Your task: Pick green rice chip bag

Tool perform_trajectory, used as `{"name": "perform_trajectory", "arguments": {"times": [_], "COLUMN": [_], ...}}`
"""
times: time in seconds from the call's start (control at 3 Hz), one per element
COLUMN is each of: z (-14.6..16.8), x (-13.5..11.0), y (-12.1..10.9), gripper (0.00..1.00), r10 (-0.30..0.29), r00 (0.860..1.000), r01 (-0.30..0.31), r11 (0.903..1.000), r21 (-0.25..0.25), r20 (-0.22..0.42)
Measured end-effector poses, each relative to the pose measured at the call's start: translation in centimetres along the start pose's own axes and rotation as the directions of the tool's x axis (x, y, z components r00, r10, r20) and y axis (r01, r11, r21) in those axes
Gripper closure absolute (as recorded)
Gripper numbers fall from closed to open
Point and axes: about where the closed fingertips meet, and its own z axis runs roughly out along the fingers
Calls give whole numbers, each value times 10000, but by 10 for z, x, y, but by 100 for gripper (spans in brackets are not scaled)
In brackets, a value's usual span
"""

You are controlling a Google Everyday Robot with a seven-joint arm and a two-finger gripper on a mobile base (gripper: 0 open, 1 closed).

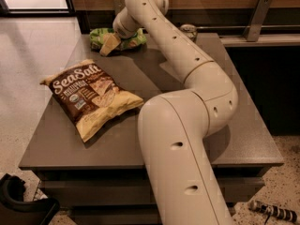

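The green rice chip bag [99, 35] lies at the far edge of the grey table [243, 139], partly hidden behind my wrist. My gripper [111, 43] is right at the bag, on its middle, pointing down and to the left. My cream arm [187, 125] reaches from the near side across the table to it. I cannot tell whether the bag is held.
A larger brown-and-cream Sea Salt chip bag [91, 97] lies on the table's left half. A metal can [189, 30] stands at the far edge behind the arm. A dark counter with a rail [255, 18] is at the back right. A black object [18, 205] is on the floor at the front left.
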Motion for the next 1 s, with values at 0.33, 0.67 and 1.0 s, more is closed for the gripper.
{"name": "perform_trajectory", "arguments": {"times": [0.33,0.67,1.0], "z": [-1,-1,-1], "x": [-1,-1,-2], "y": [0,0,-1], "gripper": [70,93,100], "r10": [0,0,0], "r00": [10000,10000,10000], "r01": [0,0,0], "r11": [10000,10000,10000], "r21": [-1,-1,-5], "r20": [0,0,-2]}}
